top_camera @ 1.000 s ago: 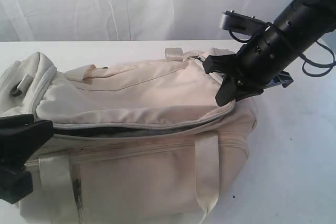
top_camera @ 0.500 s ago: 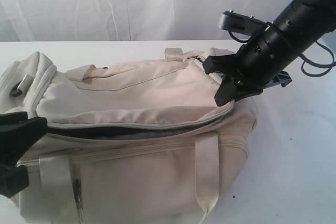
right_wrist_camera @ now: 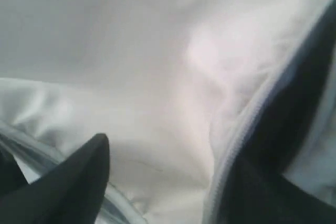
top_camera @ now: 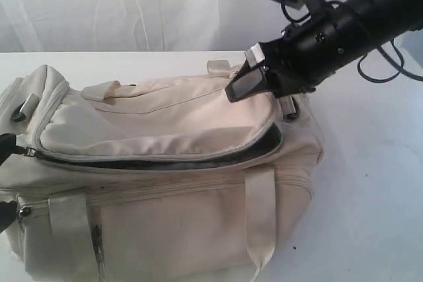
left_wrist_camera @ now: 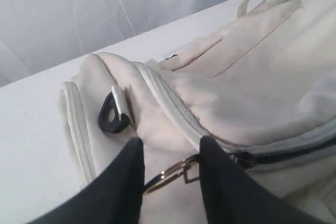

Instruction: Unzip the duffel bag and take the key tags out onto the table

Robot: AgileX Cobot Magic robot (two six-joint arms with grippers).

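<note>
Apparently bracing the duffel bag (top_camera: 165,216), the left gripper (left_wrist_camera: 171,145) straddles the zipper pull (left_wrist_camera: 181,167) between its fingers; whether it clamps, I cannot tell.

The duffel bag (top_camera: 165,123) is soft, matt cream cloth, lightly creased, with ribbed woven webbing straps (top_camera: 262,209). Its zipper pull (left_wrist_camera: 176,172) is shiny, brass-toned metal. The ring (left_wrist_camera: 109,118) looks like black plastic (faintly glossy along its edge). The table (top_camera: 370,189) is smooth, matt white. The left gripper (left_wrist_camera: 170,148) has smooth matt black fingers (left_wrist_camera: 223,187).
</note>
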